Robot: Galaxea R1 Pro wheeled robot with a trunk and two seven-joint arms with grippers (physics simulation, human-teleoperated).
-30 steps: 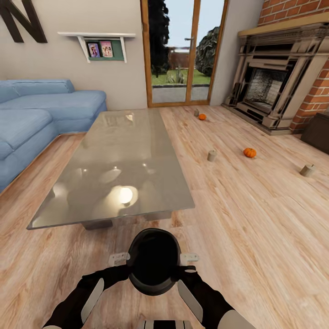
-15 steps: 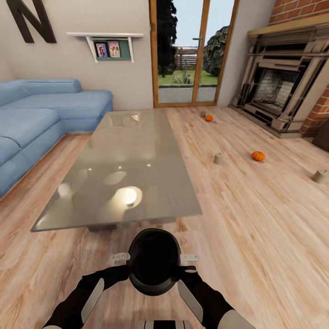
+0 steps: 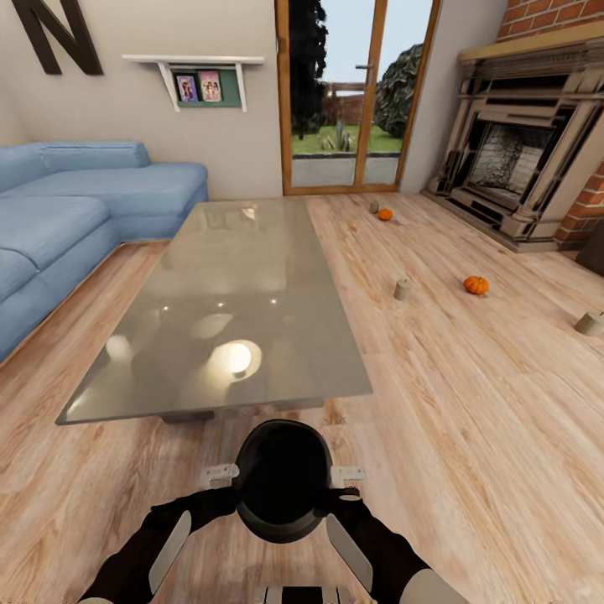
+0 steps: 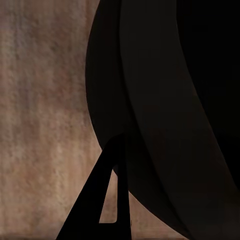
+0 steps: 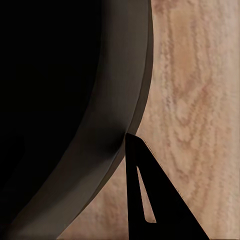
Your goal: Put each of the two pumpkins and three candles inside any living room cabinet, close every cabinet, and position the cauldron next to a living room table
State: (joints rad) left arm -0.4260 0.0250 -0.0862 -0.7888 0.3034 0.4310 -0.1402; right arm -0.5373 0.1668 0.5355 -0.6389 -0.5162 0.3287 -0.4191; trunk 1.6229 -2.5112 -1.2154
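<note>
A black cauldron (image 3: 283, 480) hangs low in front of me, just short of the near end of the glass table (image 3: 226, 294). My left gripper (image 3: 220, 476) and right gripper (image 3: 346, 476) clamp its rim from either side. In the wrist views a dark finger (image 4: 100, 200) and a finger (image 5: 150, 200) lie against the cauldron wall (image 4: 175, 100) (image 5: 60, 100). On the floor to the right sit two orange pumpkins (image 3: 385, 215) (image 3: 476, 285) and three candles (image 3: 374, 205) (image 3: 403, 288) (image 3: 588, 322). A dark sliver of the cabinet (image 3: 594, 252) shows at the right edge.
A blue sofa (image 3: 75, 210) runs along the left of the table. The ornate fireplace (image 3: 520, 159) stands at the back right against brick, and glass doors (image 3: 356, 92) are straight ahead. Open wood floor (image 3: 470, 419) stretches to the right of the table.
The whole picture has shifted to the right, so the camera has turned a little left. The cauldron and both arms keep the same place in the view.
</note>
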